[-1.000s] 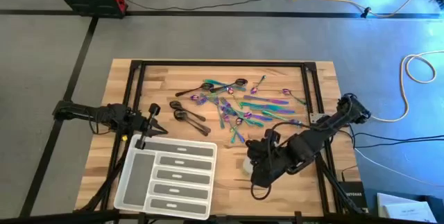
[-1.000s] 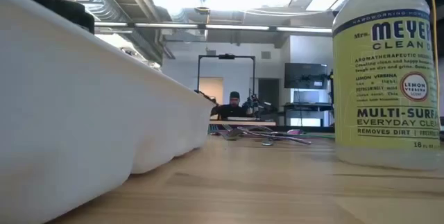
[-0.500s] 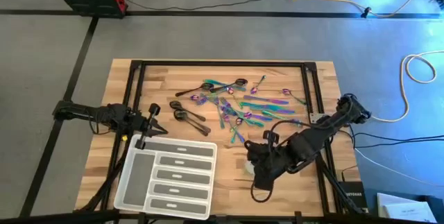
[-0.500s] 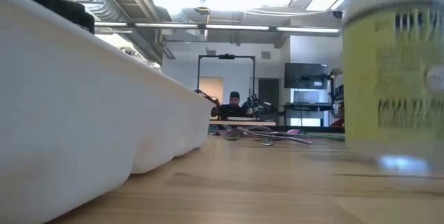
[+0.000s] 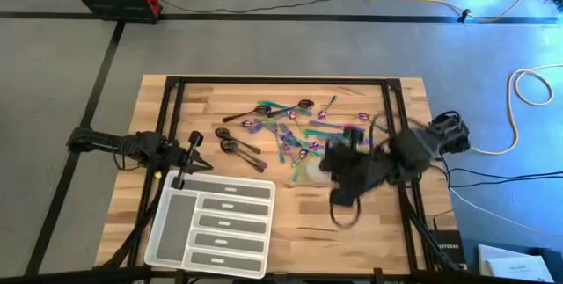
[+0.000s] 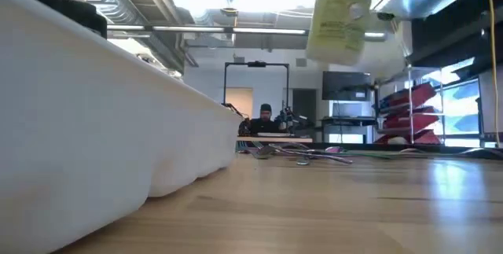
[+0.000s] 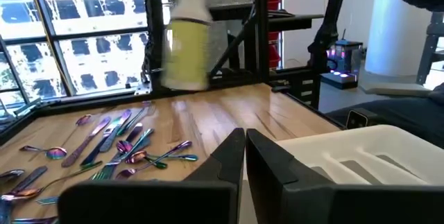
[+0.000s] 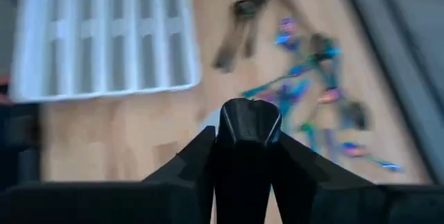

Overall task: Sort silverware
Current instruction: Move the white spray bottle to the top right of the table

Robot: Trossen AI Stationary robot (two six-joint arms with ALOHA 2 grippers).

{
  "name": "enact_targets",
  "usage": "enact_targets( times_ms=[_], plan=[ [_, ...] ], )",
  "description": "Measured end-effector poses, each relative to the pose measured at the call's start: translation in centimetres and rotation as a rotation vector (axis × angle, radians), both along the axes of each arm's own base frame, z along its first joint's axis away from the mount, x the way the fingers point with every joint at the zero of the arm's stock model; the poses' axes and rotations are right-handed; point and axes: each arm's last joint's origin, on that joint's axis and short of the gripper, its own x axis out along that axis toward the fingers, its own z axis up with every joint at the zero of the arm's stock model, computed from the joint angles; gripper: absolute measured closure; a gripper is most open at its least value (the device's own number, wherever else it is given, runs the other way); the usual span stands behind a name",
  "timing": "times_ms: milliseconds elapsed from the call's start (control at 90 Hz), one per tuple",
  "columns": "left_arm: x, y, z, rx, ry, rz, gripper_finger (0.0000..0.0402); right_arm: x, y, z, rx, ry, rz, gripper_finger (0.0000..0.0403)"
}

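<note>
Butcher-block table (image 5: pixel 220 99) on grey floor — my right gripper (image 5: pixel 339 183) holds the spray bottle (image 6: pixel 339 14) aloft, label unreadable; left gripper (image 5: pixel 189 156) pinched narrow by tray (image 5: pixel 158 240). Silverware (image 5: pixel 303 134) lies scattered mid-table.

- Both arms are dark, near-black, built of chunky rounded segments.
- The left arm (image 5: pixel 132 146), just beside the tray (image 5: pixel 211 222), ends in a left gripper (image 5: pixel 195 150) with slim black tapering fingers.
- The right arm (image 5: pixel 413 148), on the tray's far side, trails a thin black looping cable.
- The right gripper (image 8: pixel 248 123) has matte black tapering fingers.
</note>
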Motion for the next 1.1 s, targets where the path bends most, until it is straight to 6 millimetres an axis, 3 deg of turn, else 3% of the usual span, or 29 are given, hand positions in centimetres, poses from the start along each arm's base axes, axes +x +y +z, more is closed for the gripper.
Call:
enact_targets(
  times_ms=[200,411,711,867,1100],
  plan=[
    [0.0,0.0,0.0,0.000,0.000,0.000,0.0402,0.5,-6.8,1.5,-0.012,-0.001,-0.071,0.0311],
    [0.0,0.0,0.0,0.000,0.001,0.000,0.0402,0.7,-15.2,1.5,0.083,0.050,-0.161,0.0311],
    [0.0,0.0,0.0,0.000,0.000,0.000,0.0402,-3.1,-26.2,1.5,0.177,0.019,-0.441,0.0311],
    [0.0,0.0,0.0,0.000,0.000,0.000,0.0402,-5.2,-30.0,0.7,0.216,0.017,-0.588,0.0311],
    [0.0,0.0,0.0,0.000,0.001,0.000,0.0402,-7.6,-33.4,-1.4,0.328,0.036,-0.823,0.0311]
  ],
)
